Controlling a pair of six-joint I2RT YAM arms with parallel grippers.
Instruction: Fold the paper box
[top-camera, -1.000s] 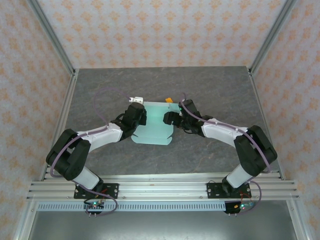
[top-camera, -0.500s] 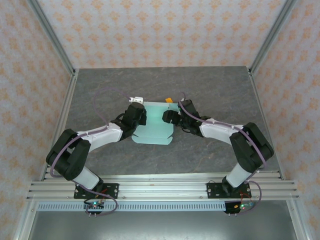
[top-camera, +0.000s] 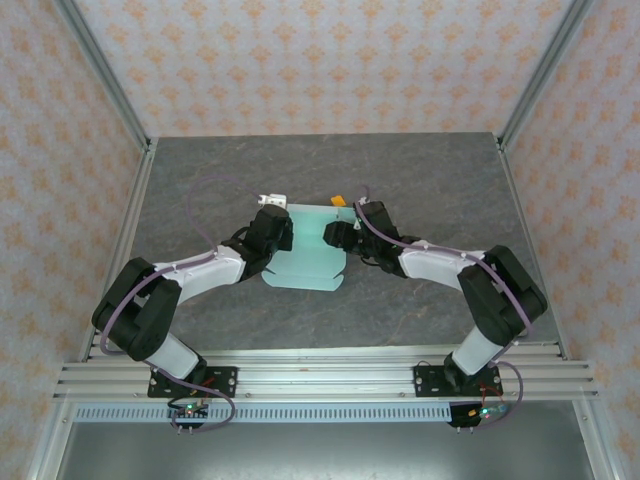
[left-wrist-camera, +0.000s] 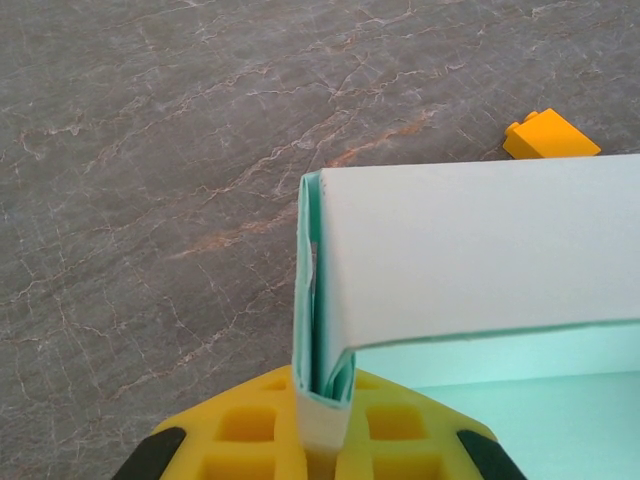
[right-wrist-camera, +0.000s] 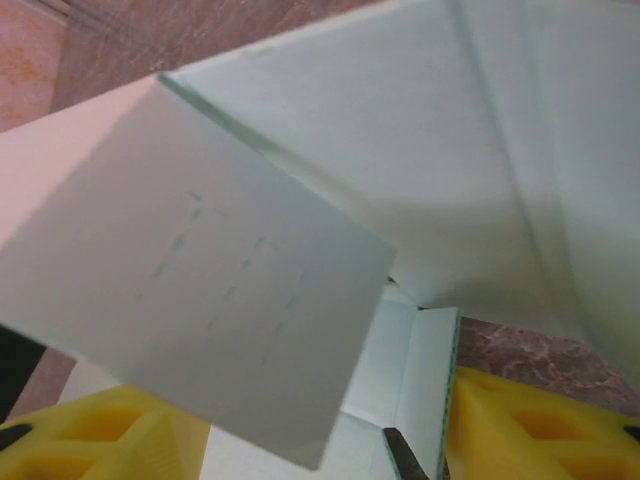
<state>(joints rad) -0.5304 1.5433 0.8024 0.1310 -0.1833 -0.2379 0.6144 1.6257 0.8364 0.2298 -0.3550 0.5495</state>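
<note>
The paper box (top-camera: 305, 255) lies mid-table between our arms. Our left gripper (left-wrist-camera: 325, 425) pinches its folded left edge; our right gripper (right-wrist-camera: 330, 435) has its fingers apart either side of a raised flap.

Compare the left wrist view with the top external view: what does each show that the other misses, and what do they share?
Left wrist: a folded edge of the paper box, layers doubled, pinched between the yellow pads of the left pincer. Top external: the sheet's whole outline with rounded near flaps, and the right pincer at its right side. Shared: the paper box, the orange cube beyond it, the grey marbled table.
</note>
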